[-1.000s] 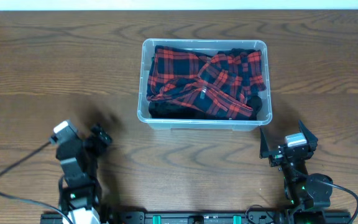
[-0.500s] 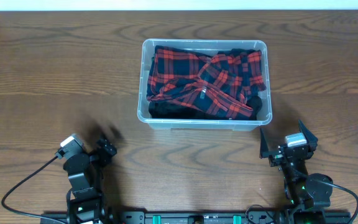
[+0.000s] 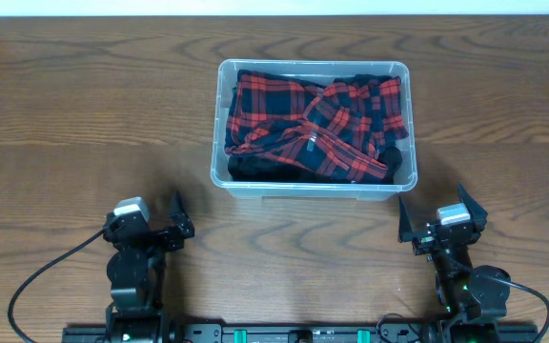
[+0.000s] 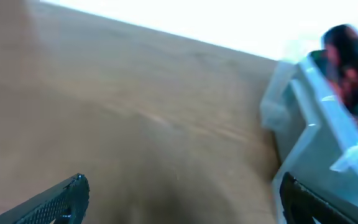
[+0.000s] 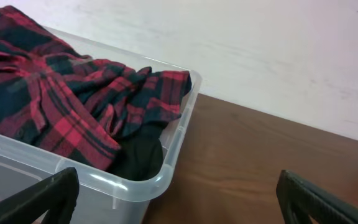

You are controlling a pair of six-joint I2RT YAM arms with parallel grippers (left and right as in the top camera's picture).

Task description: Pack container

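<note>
A clear rectangular plastic container (image 3: 219,124) on the brown wooden bench (image 3: 84,114) holds a crumpled red-and-black plaid garment (image 3: 313,124). The left gripper (image 3: 181,215) and right gripper (image 3: 432,202) sit apart from it, jaws spread.

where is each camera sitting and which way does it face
overhead: fixed above the table, looking straight down at the container of plaid cloth; both arms at the near edge, left gripper and right gripper open.
left wrist: low over the table, blurred, facing the container's corner; its own fingers in the bottom corners.
right wrist: low, facing the container's right end and the pale wall; its own fingers below.
shared: all three show the container.
</note>
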